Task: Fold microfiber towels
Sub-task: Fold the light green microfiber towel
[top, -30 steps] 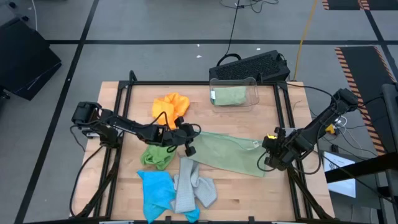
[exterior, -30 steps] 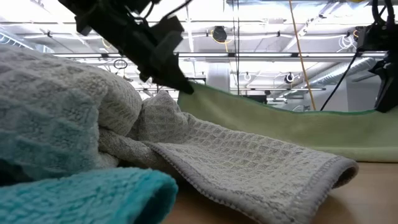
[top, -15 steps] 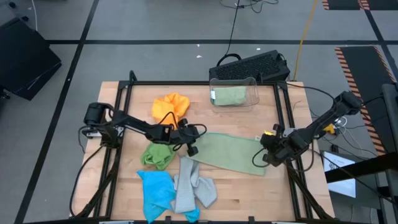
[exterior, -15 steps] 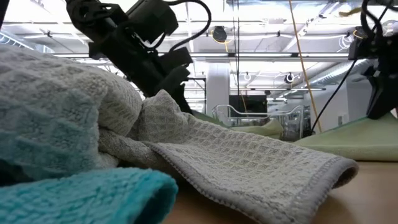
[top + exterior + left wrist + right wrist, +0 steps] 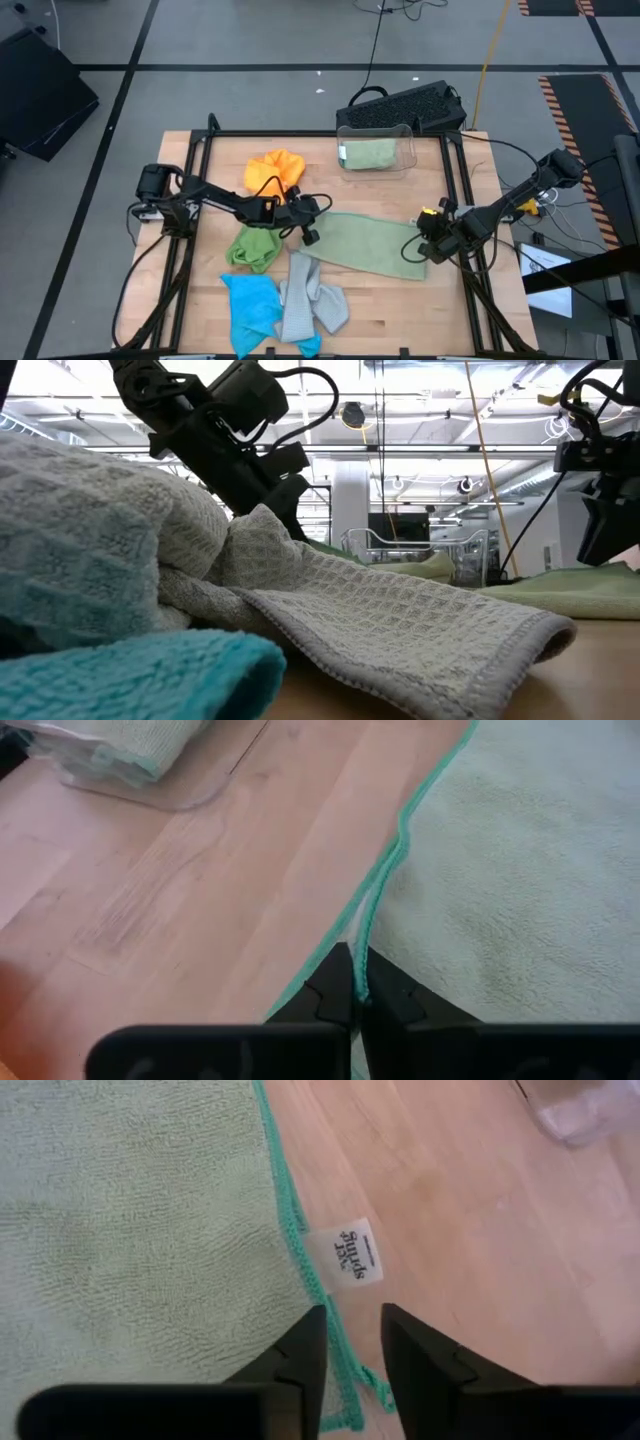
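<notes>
Wooden counter (image 5: 390, 300) holds soft cloths. Big pale green microfiber towel (image 5: 365, 243) lies flat in middle. Left gripper (image 5: 356, 996) pinches its teal edge at left end, fingers tight together. Right gripper (image 5: 350, 1342) sits at right end by small white tag (image 5: 350, 1253), fingers apart, holding nothing. Orange towel (image 5: 276, 168), bright green towel (image 5: 254, 247), blue towel (image 5: 250, 306), grey waffle towel (image 5: 310, 302) lie bunched on left side. Clear plastic bin (image 5: 377, 148) at back holds folded green towel (image 5: 369, 153).
</notes>
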